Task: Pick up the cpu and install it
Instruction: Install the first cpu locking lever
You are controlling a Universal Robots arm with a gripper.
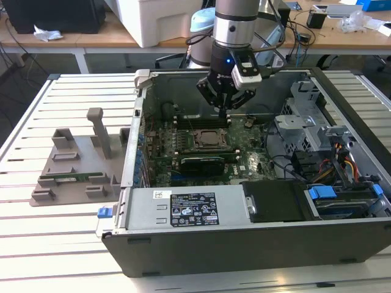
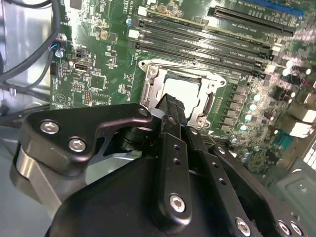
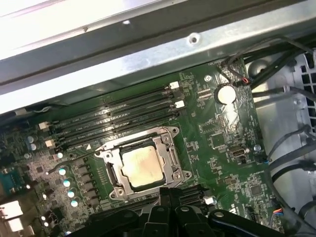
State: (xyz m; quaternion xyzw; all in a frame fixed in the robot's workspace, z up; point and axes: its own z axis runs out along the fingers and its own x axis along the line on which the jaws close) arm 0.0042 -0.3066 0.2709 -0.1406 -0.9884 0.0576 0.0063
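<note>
Silvery-grey metal with a faint tan cast marks the top of the cpu [image 3: 140,165], which lies flat inside the socket [image 3: 143,168] on the green motherboard [image 3: 222,133], bounded on all sides by the socket's metal frame [image 3: 170,148]. Whether that frame is latched over it cannot be told. The chip is square and so has no long axis; its edges run parallel to the black memory slots [image 3: 113,121] just beside the socket. The tool [image 1: 223,113] hangs inside the open computer case [image 1: 244,244], which rests on the slatted bench [image 1: 61,244]. In the exterior view its tips stand above the socket [image 1: 211,139] and slightly toward the exterior view's right, near the edge that borders the memory slots. The tips appear apart from the board, not touching it. In the second wrist view the tool [image 2: 170,104] has its fingers drawn together with no gap showing and nothing between them, and part of the cpu [image 2: 183,89] shows just beyond the tips. The judgement is that the chip already sits in its seat, with the empty, closed tool poised close over it and nearly in line with the socket's centre.
</note>
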